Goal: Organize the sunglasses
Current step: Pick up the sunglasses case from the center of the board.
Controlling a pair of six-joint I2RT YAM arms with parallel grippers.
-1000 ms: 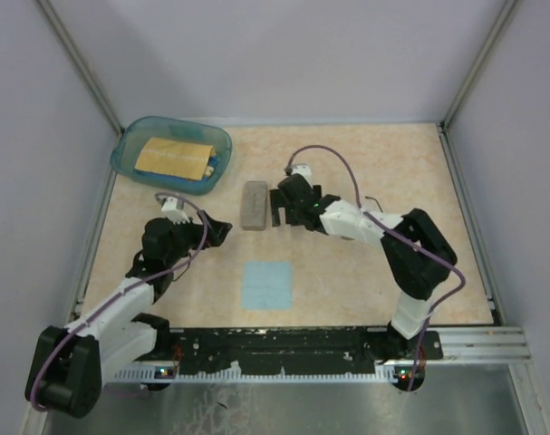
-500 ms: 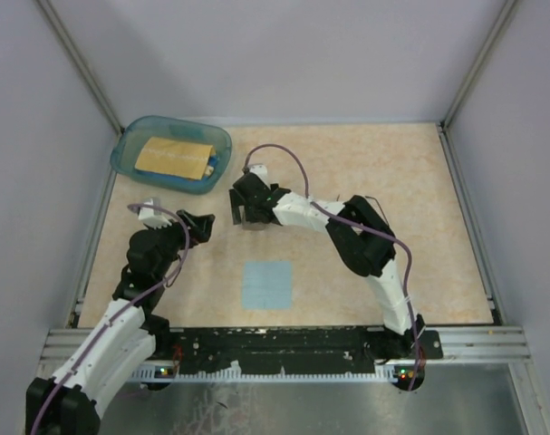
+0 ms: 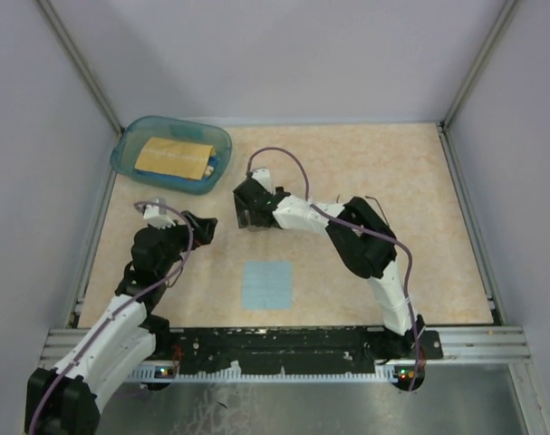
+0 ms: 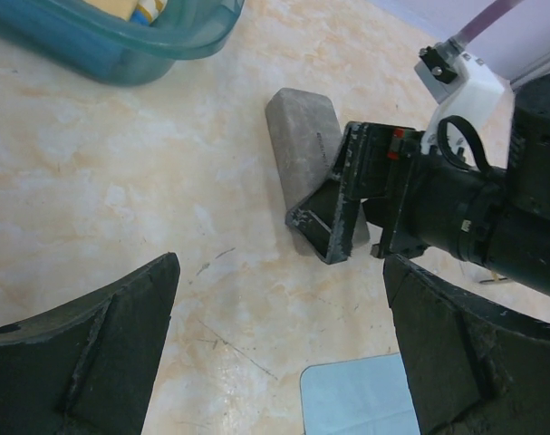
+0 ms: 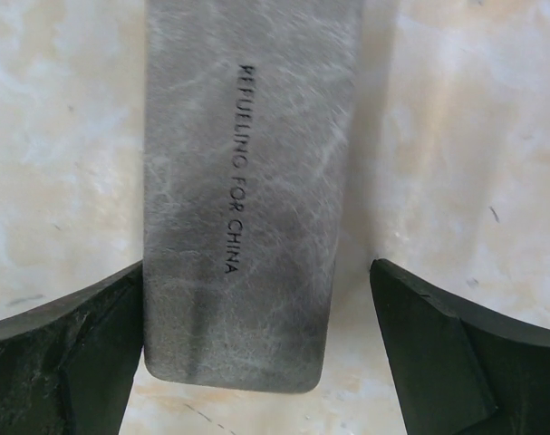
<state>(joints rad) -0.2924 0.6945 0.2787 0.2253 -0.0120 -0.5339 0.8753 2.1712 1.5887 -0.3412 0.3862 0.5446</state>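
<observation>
My right claw (image 5: 256, 270) stood spread around one end of the grey, mottled oblong case (image 5: 247, 163). My left claw (image 4: 279, 263) hung spread above the marbled tabletop (image 4: 102, 172). I couldn't make out the sunglasses.

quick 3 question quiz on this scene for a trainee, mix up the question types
1. True or false: the sunglasses lie on the cloth.
2. Which tool has its open jaws on either side of the case? A. the left B. the right C. neither
3. Fill in: the words printed on the case read ___.

Key
1. False: the cloth is bare.
2. B, the right tool.
3. REFUELING FOR CHINA
</observation>
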